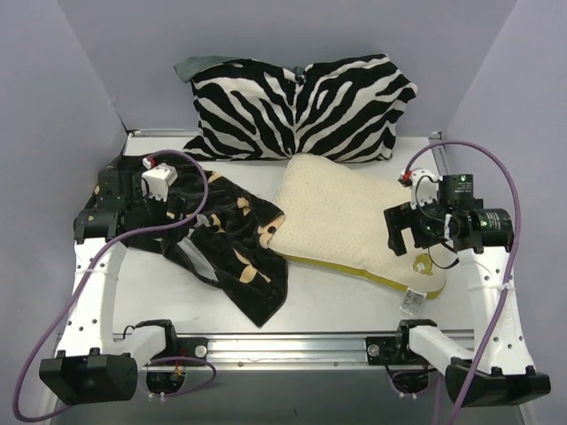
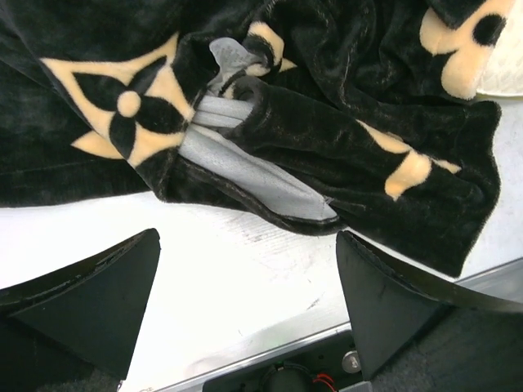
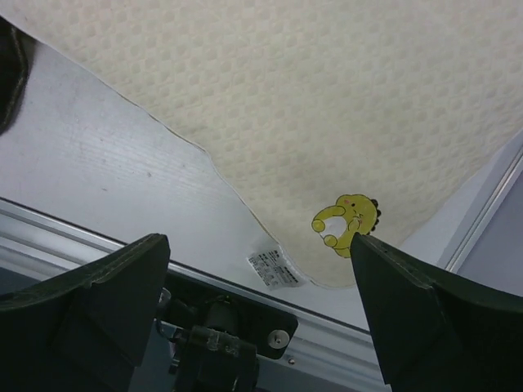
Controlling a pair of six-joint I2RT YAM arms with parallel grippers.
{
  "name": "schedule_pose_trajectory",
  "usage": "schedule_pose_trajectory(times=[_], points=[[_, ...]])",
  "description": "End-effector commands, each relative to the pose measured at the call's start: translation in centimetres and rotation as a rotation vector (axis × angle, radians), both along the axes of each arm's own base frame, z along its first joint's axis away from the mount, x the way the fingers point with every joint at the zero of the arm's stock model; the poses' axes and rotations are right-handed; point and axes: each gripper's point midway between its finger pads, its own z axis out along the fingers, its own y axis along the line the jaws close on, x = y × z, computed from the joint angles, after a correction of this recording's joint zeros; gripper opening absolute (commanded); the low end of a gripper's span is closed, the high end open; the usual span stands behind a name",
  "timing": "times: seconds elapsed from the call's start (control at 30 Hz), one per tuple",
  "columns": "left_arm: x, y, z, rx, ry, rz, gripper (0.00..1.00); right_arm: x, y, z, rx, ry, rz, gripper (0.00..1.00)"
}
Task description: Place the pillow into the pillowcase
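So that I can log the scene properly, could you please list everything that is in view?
zebra cushions: two, black and white, far edge of the table, against the back wall.
pillow: one, cream-yellow with an olive edge band, lying flat right of centre.
logo: one, yellow, on the pillow's near right corner.
tag: one, white, at that same corner.
pillowcase: one, black with tan motifs and grey lining showing, crumpled left of centre, meeting the pillow's left edge.
table: one, white, under all of these.
cables: two, purple, one looping along each arm.
left gripper: one, black fingers, open, over the pillowcase.
right gripper: one, black fingers, open, over the pillow's logo corner.
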Motion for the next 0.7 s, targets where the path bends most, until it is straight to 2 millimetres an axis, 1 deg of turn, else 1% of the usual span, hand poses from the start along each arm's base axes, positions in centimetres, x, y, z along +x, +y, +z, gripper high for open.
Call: schedule_pose_trajectory(times=[0.0,0.03,0.07,0.1,0.13,0.17,0.2,0.23,0.27,0.3,0.33,0.4,0.43,0.47,0.5,0.53,0.6,0.63,0.67], points=[[0.4,-0.8,2.0,-0.021,-0.024,-0.052,0.98,1.1,0.6,-1.4,-0.065,0.044,0.086,1.00],[0.4,-1.0,2.2,-0.030,-0.023,-0.057,0.97,1.7,0.6,-2.3,-0.104,0.073,0.110,1.00],[0.5,-1.2,2.5,-0.045,-0.023,-0.066,0.97,2.3,0.0,-2.6,-0.171,0.077,0.119,1.00],[0.7,-1.3,2.7,-0.049,-0.020,-0.069,0.97,2.8,0.6,-2.9,-0.229,0.076,0.196,1.00],[0.8,-1.3,3.1,-0.048,-0.028,-0.070,0.97,3.5,0.7,-3.9,-0.271,0.116,0.223,1.00],[1.0,-1.4,3.3,-0.050,-0.029,-0.070,0.98,4.1,0.5,-4.2,-0.327,0.128,0.236,1.00],[1.2,-1.3,3.3,-0.056,-0.020,-0.064,0.97,4.5,1.1,-4.5,-0.350,0.134,0.281,1.00],[1.2,-1.4,3.4,-0.059,-0.017,-0.062,0.97,5.2,1.5,-5.7,-0.368,0.180,0.303,1.00],[1.3,-1.4,3.6,-0.065,-0.018,-0.062,0.98,5.8,1.3,-5.8,-0.406,0.187,0.308,1.00],[1.4,-1.6,3.6,-0.077,-0.008,-0.058,0.98,6.5,1.6,-6.3,-0.422,0.196,0.321,1.00],[1.4,-1.7,3.7,-0.086,-0.003,-0.060,0.97,7.1,2.0,-7.7,-0.443,0.240,0.348,1.00],[1.5,-2.0,3.8,-0.111,0.009,-0.057,0.97,8.2,2.1,-8.9,-0.462,0.268,0.354,1.00],[1.5,-2.2,3.8,-0.120,0.014,-0.056,0.97,8.5,2.2,-10.4,-0.477,0.317,0.374,1.00],[1.6,-2.2,3.7,-0.126,0.023,-0.054,0.97,9.0,2.1,-11.5,-0.490,0.327,0.380,1.00],[1.7,-2.3,3.7,-0.135,0.029,-0.052,0.97,9.1,1.7,-12.8,-0.524,0.358,0.392,0.99],[1.7,-2.3,3.6,-0.135,0.037,-0.052,0.97,9.2,1.2,-13.7,-0.555,0.375,0.432,0.95],[1.9,-2.2,3.2,-0.133,0.052,-0.050,0.98,8.4,0.0,-16.0,-0.589,0.442,0.464,0.91],[2.0,-2.1,3.0,-0.132,0.060,-0.046,0.97,8.1,-1.4,-16.5,-0.600,0.476,0.482,0.87],[2.3,-2.0,2.5,-0.127,0.074,-0.044,0.98,7.8,-2.2,-16.9,-0.602,0.496,0.486,0.86]])
